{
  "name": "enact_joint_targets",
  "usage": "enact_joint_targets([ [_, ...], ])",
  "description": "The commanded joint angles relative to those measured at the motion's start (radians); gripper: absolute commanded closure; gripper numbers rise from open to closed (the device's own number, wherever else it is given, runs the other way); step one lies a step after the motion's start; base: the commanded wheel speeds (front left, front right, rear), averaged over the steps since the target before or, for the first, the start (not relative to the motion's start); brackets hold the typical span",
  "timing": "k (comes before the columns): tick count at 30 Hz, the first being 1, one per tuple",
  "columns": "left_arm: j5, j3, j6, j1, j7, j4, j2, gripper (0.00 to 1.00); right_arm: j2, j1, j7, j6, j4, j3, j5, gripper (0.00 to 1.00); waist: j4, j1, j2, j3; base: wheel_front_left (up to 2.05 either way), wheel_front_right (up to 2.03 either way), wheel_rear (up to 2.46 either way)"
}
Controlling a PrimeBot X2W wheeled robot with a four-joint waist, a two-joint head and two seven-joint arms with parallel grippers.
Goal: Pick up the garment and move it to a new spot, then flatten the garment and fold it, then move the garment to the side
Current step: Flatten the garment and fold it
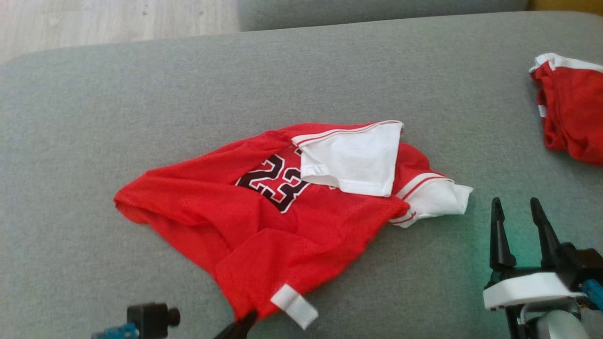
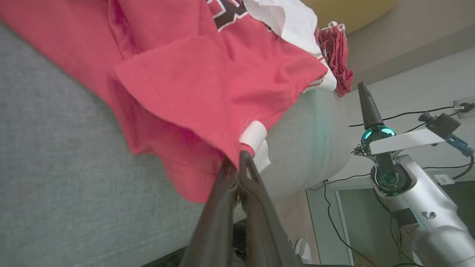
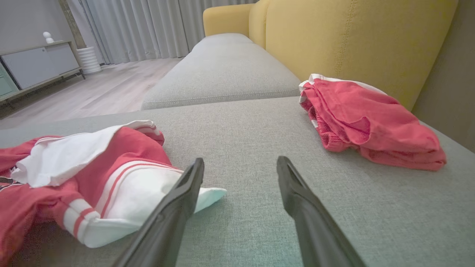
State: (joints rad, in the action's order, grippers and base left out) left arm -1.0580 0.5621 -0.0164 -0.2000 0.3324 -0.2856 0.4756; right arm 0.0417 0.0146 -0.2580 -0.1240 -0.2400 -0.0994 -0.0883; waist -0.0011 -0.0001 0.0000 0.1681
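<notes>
Step one: the garment is pinched for the pickup.
The left gripper is clamped on the hem at the near edge of the grey cushion, where the garment lies crumpled mid-cushion. The right gripper hovers wide open just beside the garment's white sleeve. The next move probably calls for a clean lift, perhaps with a second pinch.

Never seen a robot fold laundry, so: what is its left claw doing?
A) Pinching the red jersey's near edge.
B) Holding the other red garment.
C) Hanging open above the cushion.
A: the left gripper is shut on the hem of the red jersey, beside its white tag.
</notes>
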Motion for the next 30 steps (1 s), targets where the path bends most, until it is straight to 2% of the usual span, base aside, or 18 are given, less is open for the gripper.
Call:
enact_joint_targets([
  [1,0.006,-0.033,0.004,0.017,-0.015,-0.024,0.015,1.0,0.009,-0.007,-0.004,-0.007,0.029,0.022,0.007,0.0,0.004,0.0001,0.0,-0.003,0.0,0.0,0.0],
  [9,0.015,-0.038,0.034,-0.072,-0.044,0.056,0.04,1.0,0.009,0.005,-0.004,-0.007,0.026,0.014,0.016,0.0,-0.001,0.0001,0.0,-0.015,0.0,0.0,0.0],
  [16,0.001,-0.047,0.03,-0.123,-0.043,0.114,0.078,1.0,0.009,0.01,-0.004,-0.007,0.025,0.004,0.018,0.0,-0.015,0.0001,0.0,-0.027,0.0,0.0,0.0],
  [24,0.033,-0.053,0.075,-0.153,-0.062,0.246,0.098,1.0,0.009,0.031,-0.004,-0.007,0.023,-0.006,0.014,0.0,-0.024,0.0001,0.0,-0.056,0.0,0.0,0.0],
  [25,0.053,-0.057,0.089,-0.152,-0.075,0.262,0.105,0.85,0.009,0.034,-0.004,-0.007,0.023,-0.007,0.014,0.0,-0.023,0.0001,0.0,-0.06,0.0,0.0,0.0],
  [26,0.069,-0.062,0.104,-0.152,-0.088,0.278,0.108,0.58,0.009,0.036,-0.004,-0.007,0.022,-0.007,0.014,0.0,-0.023,0.0001,0.0,-0.064,0.0,0.0,0.0],
  [27,0.084,-0.066,0.117,-0.152,-0.101,0.29,0.112,0.0,0.009,0.037,-0.004,-0.007,0.022,-0.007,0.013,0.0,-0.023,0.0001,0.0,-0.066,0.0,0.0,0.0],
  [30,0.098,-0.103,0.159,-0.151,-0.14,0.303,0.12,0.0,0.009,0.038,-0.004,-0.007,0.023,-0.007,0.01,0.0,-0.021,0.0001,0.0,-0.069,0.0,0.0,0.0],
])
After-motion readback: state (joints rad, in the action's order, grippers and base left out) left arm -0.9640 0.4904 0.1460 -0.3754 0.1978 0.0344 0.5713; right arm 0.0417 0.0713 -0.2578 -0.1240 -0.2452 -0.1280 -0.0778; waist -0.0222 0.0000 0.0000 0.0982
